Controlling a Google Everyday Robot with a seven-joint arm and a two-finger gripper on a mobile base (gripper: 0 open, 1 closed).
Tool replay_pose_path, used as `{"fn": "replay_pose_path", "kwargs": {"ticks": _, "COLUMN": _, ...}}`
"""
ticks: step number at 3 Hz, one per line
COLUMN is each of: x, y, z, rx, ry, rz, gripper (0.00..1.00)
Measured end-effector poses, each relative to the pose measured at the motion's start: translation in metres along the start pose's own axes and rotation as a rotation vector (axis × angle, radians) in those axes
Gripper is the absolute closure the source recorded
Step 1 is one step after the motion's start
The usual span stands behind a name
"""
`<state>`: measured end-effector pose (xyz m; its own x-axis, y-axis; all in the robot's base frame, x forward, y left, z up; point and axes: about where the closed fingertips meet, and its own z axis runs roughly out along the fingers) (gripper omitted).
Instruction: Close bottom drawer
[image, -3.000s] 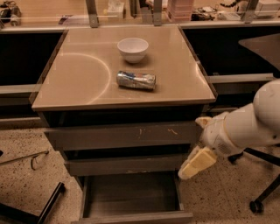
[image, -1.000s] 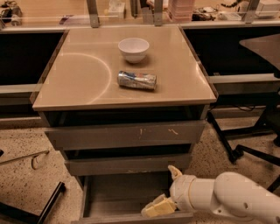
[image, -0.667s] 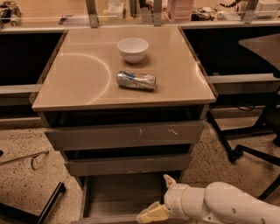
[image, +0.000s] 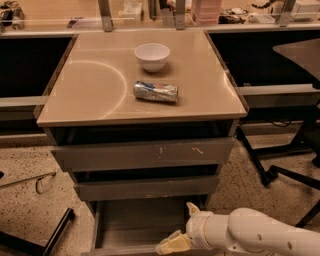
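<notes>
The bottom drawer (image: 135, 225) is the narrowest of three grey drawers and stands pulled out, its shallow grey box showing, with its front panel at the frame's bottom edge. My gripper (image: 172, 243) sits at the drawer's front right, low in the camera view, at the end of the white arm (image: 255, 235) that comes in from the right. Its pale yellow fingers point left along the drawer's front edge.
Above are the medium drawer (image: 145, 189) and the widest, scratched drawer (image: 142, 154). On the tan cabinet top (image: 90, 85) stand a white bowl (image: 152, 55) and a crushed can (image: 155, 92) lying on its side. A chair base (image: 280, 170) stands to the right, black legs (image: 50, 235) at the lower left.
My arm has swung down from the cabinet's right side to the bottom drawer's front, and the gripper has moved left and lower along the drawer's front edge. The drawer stays open.
</notes>
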<state>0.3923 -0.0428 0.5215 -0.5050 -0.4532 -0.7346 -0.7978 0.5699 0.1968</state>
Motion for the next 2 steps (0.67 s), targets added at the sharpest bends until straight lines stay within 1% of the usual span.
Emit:
{"fn": "replay_pose_path", "kwargs": {"ticks": 1, "x": 0.008, "y": 0.004, "z": 0.008, "rx": -0.015, "ry": -0.011, "rz": 0.011, "gripper": 0.00}}
{"fn": "replay_pose_path", "kwargs": {"ticks": 2, "x": 0.059, "y": 0.017, "z": 0.030, "rx": -0.024, "ry": -0.016, "rz": 0.099, "gripper": 0.00}}
